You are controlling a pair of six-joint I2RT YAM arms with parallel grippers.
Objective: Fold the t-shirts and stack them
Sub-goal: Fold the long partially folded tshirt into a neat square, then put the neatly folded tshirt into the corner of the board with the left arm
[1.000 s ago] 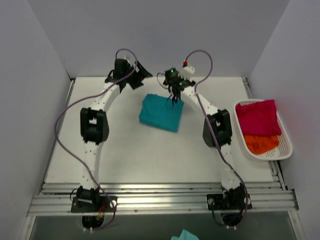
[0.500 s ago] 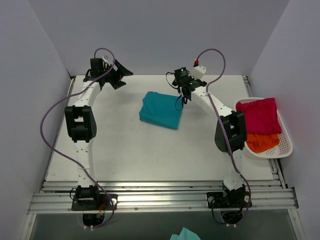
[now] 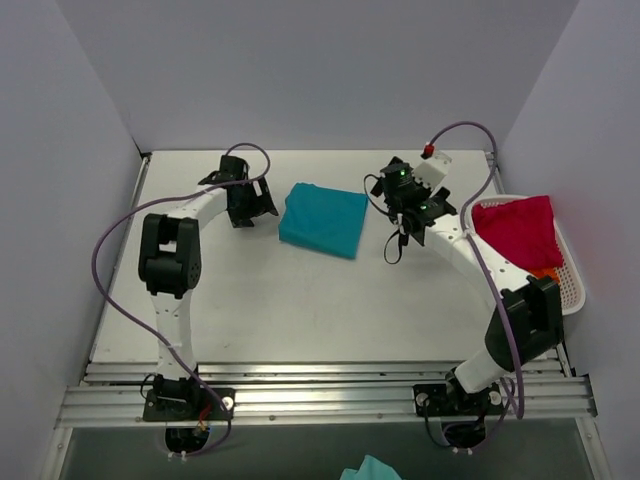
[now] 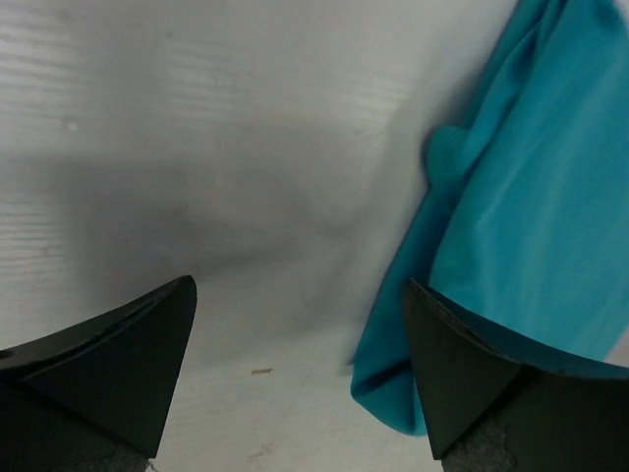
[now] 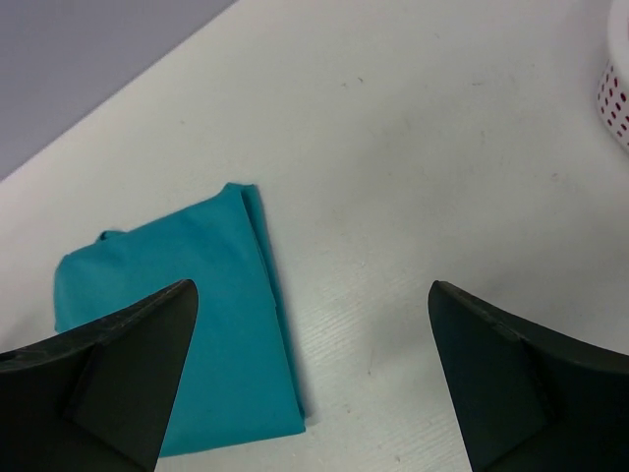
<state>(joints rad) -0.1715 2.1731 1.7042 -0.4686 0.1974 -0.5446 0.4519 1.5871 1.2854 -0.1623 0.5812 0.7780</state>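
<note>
One teal tee (image 3: 322, 219), folded, long axis roughly left-right | left fingers (image 4: 108, 364), right fingers (image 5: 108, 379): spread wide, empty

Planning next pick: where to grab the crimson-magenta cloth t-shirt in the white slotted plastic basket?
Probably pinch the crimson-magenta cloth t-shirt at its left edge, from above on the table side. It lies uppermost in the white slotted plastic basket, spread fairly flat, that edge exposed.

A teal t-shirt (image 3: 322, 220) on a white table (image 3: 300, 310); at right, a crimson-magenta t-shirt (image 3: 515, 232) and an orange t-shirt (image 3: 548, 271) in a white basket (image 3: 573, 292).
</note>
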